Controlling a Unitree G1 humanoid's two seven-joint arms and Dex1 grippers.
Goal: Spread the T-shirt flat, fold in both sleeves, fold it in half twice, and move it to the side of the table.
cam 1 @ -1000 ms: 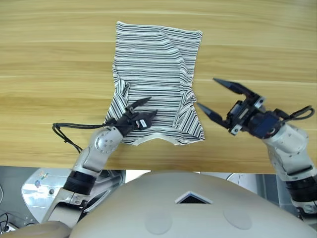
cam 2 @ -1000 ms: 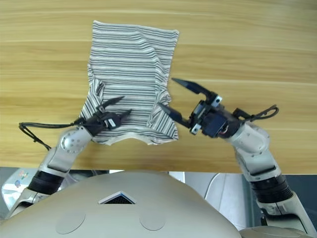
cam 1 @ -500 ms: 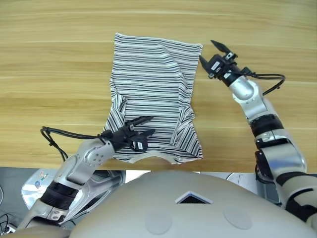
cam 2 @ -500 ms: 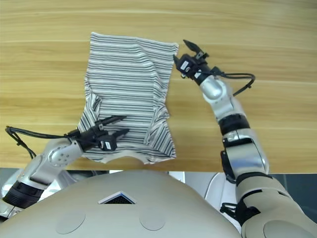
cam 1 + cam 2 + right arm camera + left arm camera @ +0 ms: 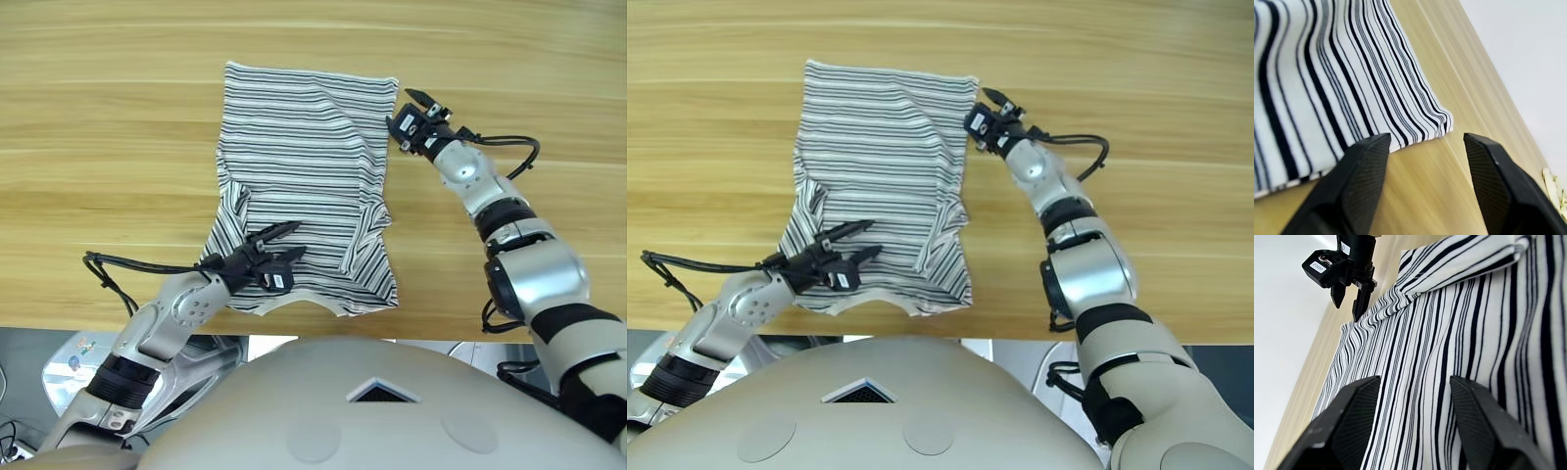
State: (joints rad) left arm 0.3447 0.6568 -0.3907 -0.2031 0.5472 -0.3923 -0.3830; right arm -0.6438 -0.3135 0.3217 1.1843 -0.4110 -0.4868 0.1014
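Note:
A black-and-white striped T-shirt lies on the wooden table with both sleeves turned in, making a rough rectangle with wrinkles along its sides. My left gripper is open over the shirt's near left part, close to the neckline. In the left wrist view its fingers straddle striped cloth. My right gripper is open at the shirt's far right corner. The right wrist view shows that corner just ahead of its fingers.
Bare wood stretches left and right of the shirt and beyond its far edge. The table's near edge runs just in front of the shirt's neckline. A black cable loops off my left forearm over the table.
The right arm swung from the shirt's near right side out to its far right corner, then closed in on it. The left gripper slid slightly toward the neckline and stayed open.

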